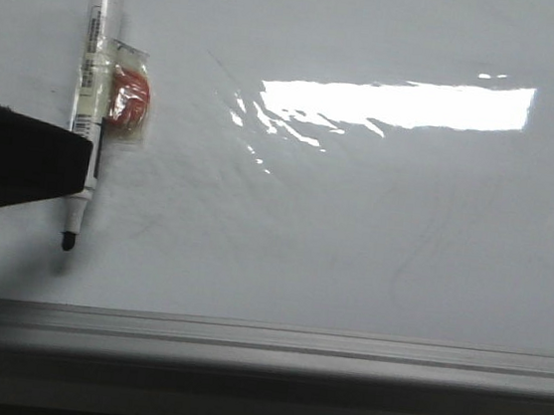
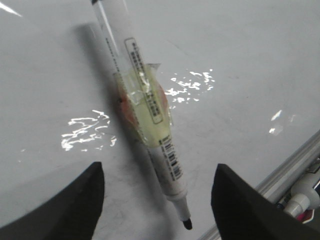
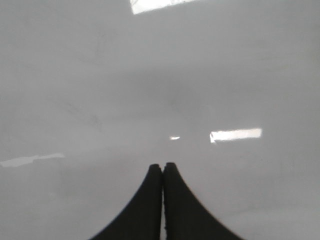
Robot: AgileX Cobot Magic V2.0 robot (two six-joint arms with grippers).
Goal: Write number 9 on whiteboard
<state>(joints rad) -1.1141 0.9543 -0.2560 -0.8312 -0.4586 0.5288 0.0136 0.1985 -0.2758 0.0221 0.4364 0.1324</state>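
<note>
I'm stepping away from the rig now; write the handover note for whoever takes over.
Left gripper: open, fingers on either side of the white marker pen, not gripping it.
Right gripper: shut, empty, over bare board.
The uncapped marker lies on the large glossy white whiteboard, tip towards the grey frame edge, with an orange piece taped to its barrel.
Done: nothing written; no black number 9 shows, only faint smudges.
Left: grasp the marker, write the 9.

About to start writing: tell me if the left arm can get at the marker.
Probably yes. The left claw is open, its fingers either side of the marker lying uncapped on the whiteboard.
</note>
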